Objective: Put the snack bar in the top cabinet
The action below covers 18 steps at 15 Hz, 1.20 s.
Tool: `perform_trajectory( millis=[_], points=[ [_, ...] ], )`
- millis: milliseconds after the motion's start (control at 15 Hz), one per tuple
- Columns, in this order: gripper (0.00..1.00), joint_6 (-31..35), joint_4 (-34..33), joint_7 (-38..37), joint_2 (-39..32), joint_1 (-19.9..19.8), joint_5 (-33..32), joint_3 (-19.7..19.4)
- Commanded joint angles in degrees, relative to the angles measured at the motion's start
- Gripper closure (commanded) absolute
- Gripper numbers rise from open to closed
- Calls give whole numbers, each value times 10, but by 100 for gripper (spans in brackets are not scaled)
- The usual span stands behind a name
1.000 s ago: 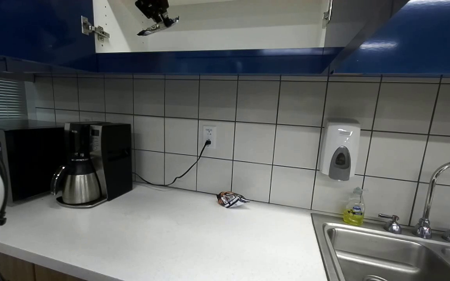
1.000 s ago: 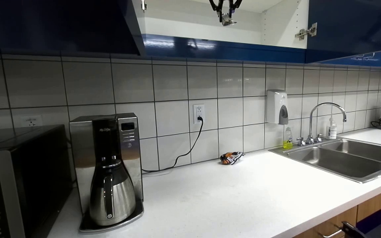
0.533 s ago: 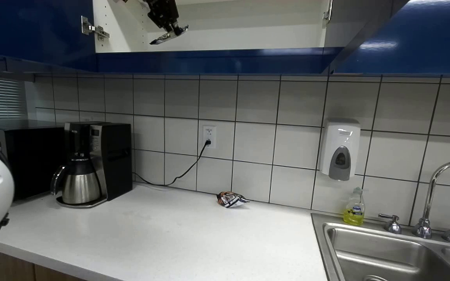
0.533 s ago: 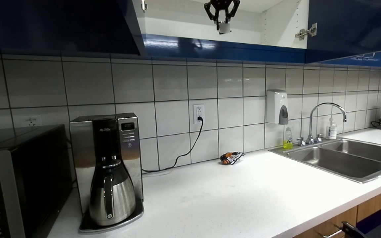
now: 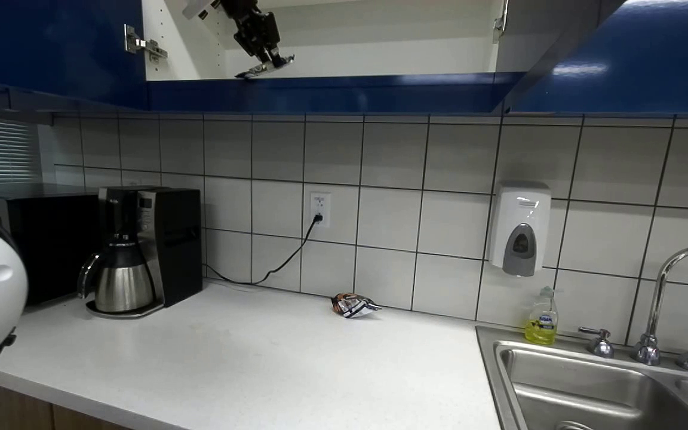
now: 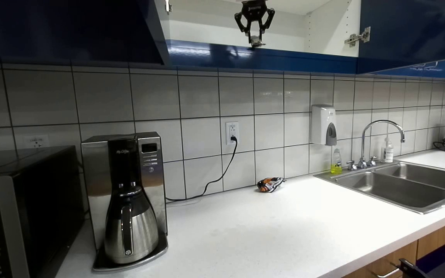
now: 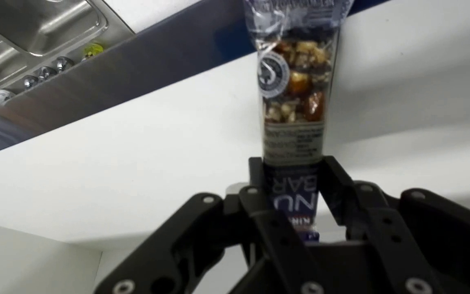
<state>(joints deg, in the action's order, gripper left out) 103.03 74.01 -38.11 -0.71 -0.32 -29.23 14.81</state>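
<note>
The snack bar [image 7: 294, 98] is a clear and dark-blue wrapper with nuts showing and "NU BAR" printed on it. My gripper [image 7: 293, 171] is opening around it, one finger at each side edge, in the wrist view. In both exterior views the gripper [image 5: 273, 58] [image 6: 255, 38] points down at the open top cabinet [image 5: 380, 54] [image 6: 214, 29]. The bar [image 5: 255, 69] [image 6: 257, 42] lies across the fingertips, tilted, one end overlapping the cabinet's blue bottom edge in view. I cannot tell whether it touches the cabinet floor.
Open blue doors [image 5: 51, 48] [image 6: 411, 31] flank the cabinet. Below, the white counter [image 5: 260, 358] holds a coffee maker [image 5: 180, 245], a microwave [image 5: 51, 239] and a crumpled snack packet [image 5: 354, 305] by the tiled wall. A soap dispenser [image 5: 520, 230] and a sink [image 5: 577, 382] are at the right.
My gripper has moved down with the bar, and the bar has come closer to the cabinet's bottom edge. It has also shifted right in one view and slightly left in another. The packet stayed put.
</note>
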Motion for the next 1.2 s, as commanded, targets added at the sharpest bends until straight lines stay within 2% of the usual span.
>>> perform_trajectory(
  millis=[0,200,267,667,1133],
  points=[
    [29,-22,-31,-20,-18,2,-10,1],
    [5,-19,-30,-25,-16,2,-9,0],
    [1,-17,-27,-28,-13,2,-10,-1],
    [0,14,22,-29,21,2,7,-2],
    [0,116,177,-49,115,8,3,-5]
  ],
)
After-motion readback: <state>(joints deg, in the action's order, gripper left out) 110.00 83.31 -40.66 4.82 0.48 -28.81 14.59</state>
